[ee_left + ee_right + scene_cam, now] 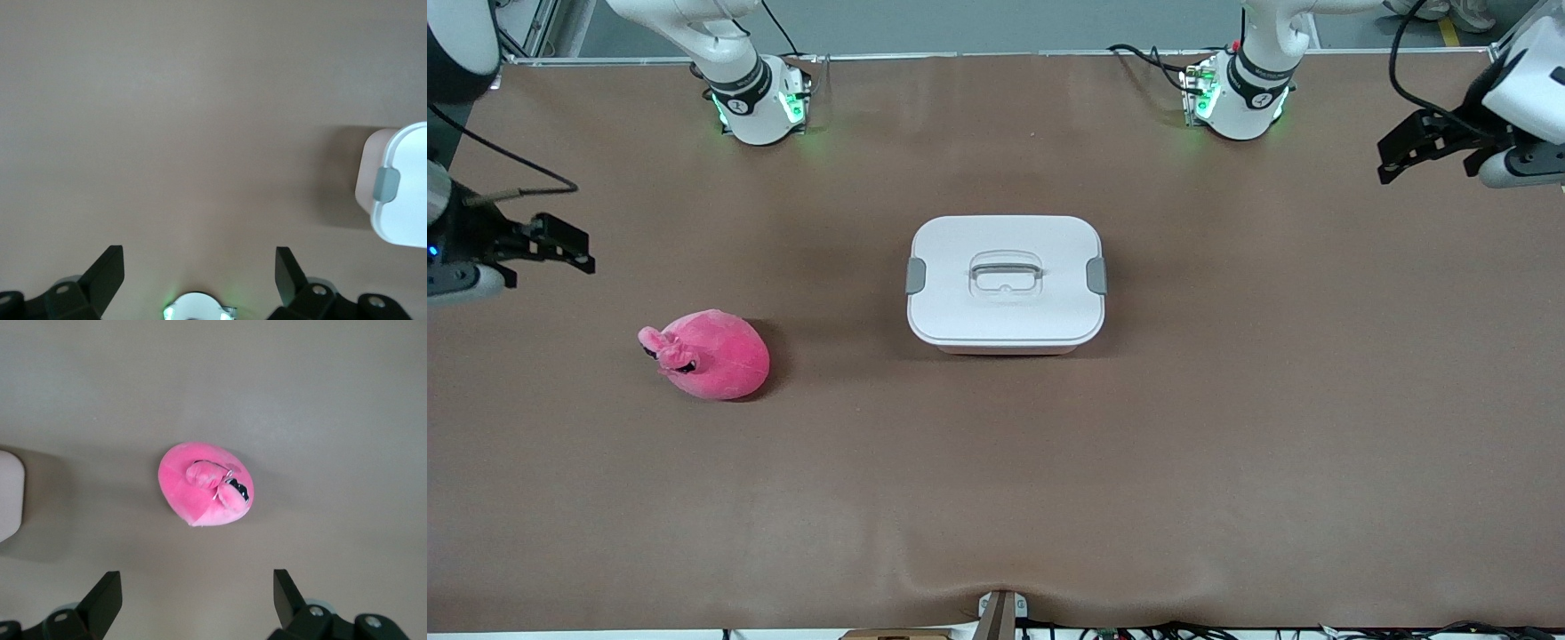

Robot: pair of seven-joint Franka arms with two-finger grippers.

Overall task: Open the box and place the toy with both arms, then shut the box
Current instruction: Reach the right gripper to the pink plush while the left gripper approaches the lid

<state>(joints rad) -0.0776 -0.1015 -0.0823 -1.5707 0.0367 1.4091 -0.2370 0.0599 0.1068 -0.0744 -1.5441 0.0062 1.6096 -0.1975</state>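
You have a brown bench [996, 480] with a slight wrinkle at its edge nearest the front camera, and both arm bases glowing green along the other edge, with grey floor past it. The box [1006, 283] sits mid-bench, lid on, both grey clips against its sides. The toy [710, 354] lies on the bench toward the right arm's end, nearer the camera than the box.

Your right claw [560, 242] hangs released above bare bench; the toy lies just ahead of its fingertips in its wrist view. Your left claw [1409, 147] hangs released above bare bench at the other end, well apart from the box.
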